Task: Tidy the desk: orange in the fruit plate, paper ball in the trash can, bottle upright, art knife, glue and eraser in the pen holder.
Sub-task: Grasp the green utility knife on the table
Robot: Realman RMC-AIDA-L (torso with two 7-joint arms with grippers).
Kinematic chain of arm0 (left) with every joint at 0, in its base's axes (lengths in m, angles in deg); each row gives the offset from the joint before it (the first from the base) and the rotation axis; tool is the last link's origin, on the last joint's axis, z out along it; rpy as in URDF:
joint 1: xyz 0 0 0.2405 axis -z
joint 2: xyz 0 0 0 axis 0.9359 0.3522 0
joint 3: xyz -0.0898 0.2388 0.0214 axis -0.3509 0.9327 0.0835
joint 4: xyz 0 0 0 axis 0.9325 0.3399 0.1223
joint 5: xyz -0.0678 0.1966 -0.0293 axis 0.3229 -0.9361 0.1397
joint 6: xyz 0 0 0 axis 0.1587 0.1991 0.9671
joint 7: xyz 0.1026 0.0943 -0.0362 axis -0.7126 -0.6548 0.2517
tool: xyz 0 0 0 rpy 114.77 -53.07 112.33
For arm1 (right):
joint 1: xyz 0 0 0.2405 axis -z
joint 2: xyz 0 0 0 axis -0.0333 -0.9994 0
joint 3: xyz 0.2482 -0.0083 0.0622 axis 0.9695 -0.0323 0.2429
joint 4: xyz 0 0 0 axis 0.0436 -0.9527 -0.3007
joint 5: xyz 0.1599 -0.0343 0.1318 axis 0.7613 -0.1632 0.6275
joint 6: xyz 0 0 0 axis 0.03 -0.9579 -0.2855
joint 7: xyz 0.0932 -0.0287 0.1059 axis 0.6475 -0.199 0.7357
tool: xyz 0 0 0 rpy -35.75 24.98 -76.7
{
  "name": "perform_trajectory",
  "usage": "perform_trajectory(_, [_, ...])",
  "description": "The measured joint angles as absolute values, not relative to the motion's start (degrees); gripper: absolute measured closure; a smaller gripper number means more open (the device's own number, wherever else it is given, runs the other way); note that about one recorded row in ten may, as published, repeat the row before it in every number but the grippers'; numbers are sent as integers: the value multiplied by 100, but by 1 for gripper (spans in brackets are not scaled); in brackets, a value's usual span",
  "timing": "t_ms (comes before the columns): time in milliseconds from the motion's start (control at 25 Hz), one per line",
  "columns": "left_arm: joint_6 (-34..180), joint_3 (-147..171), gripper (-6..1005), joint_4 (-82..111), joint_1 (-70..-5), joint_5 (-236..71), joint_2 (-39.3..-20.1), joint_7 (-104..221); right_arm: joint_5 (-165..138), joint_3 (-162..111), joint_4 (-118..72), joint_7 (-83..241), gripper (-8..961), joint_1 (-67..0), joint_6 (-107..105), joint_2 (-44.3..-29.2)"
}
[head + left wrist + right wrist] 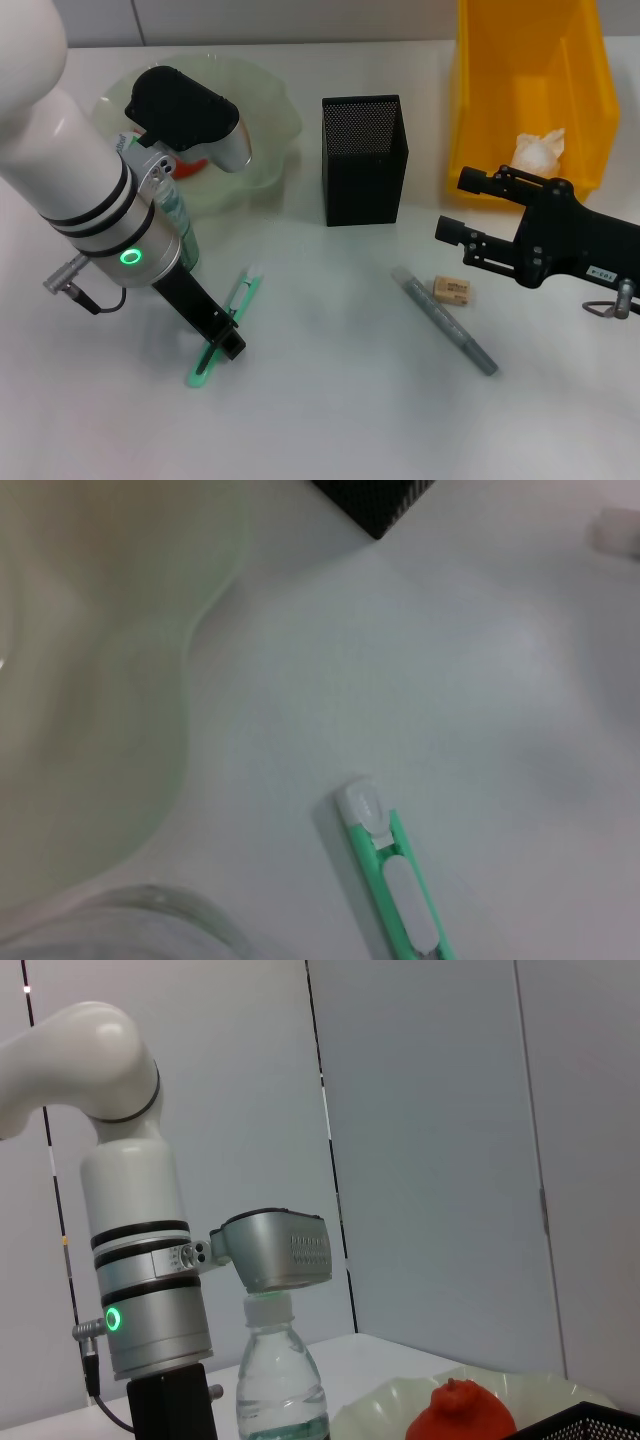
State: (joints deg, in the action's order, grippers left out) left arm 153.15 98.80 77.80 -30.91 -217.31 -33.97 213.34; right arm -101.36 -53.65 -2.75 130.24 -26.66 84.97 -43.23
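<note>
1. Left gripper (222,338) is down at the tabletop, fingertips right over the green art knife (226,325). I see the black fingers straddling the handle near its middle. Jaws look narrow around it, but I can't tell if they're actually clamped.
2. Left wrist cam: art knife (393,883) lies flat on the white table (330,400), white tip end twd the pen holder corner (375,502). The arm's own fingers aren't in this shot.
3. Water bottle (180,225) stands upright behind the left arm, just beside the fruit plate (270,110). Right wrist cam confirms: bottle (280,1385) upright, cap on.
4. Orange (463,1412) sits inside the pale green fruit plate (400,1410). In head cam it's mostly hidden by the left wrist, only a sliver (193,166) shows.
5. Black mesh pen holder (363,160) stands mid-table, btwn plate and the yellow trash bin (530,90).
6. Paper ball (540,148) lies inside the yellow bin.
7. Glue stick (445,320), grey, lies flat in front of the holder, angled. Eraser (452,290) lies just beside it, apart from it.
8. Right gripper (450,205) hangs over the table's right side, near the bin front, jaws spread wide, holding nothing. Eraser sits just below its lower finger.
</note>
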Motion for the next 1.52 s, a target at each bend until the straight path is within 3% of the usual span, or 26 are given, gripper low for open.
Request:
perform_trajectory(320, [15291,10029,540,7778,-3088,-21779,-3396,21333,-10136,-5365,-275,13024,267,-2645,8511,-4324])
perform_trajectory(560, [15293,10036,701,7778,-3089,-21777,-3397,21333,-10136,-5365,-275,13024,267,-2636,8517,-4323])
perform_trajectory(1520, [15403,9810,671,8590,-3329,-21158,-3343,20754,-10127,-4788,-275,13067,267,-2401,8894,-4314])
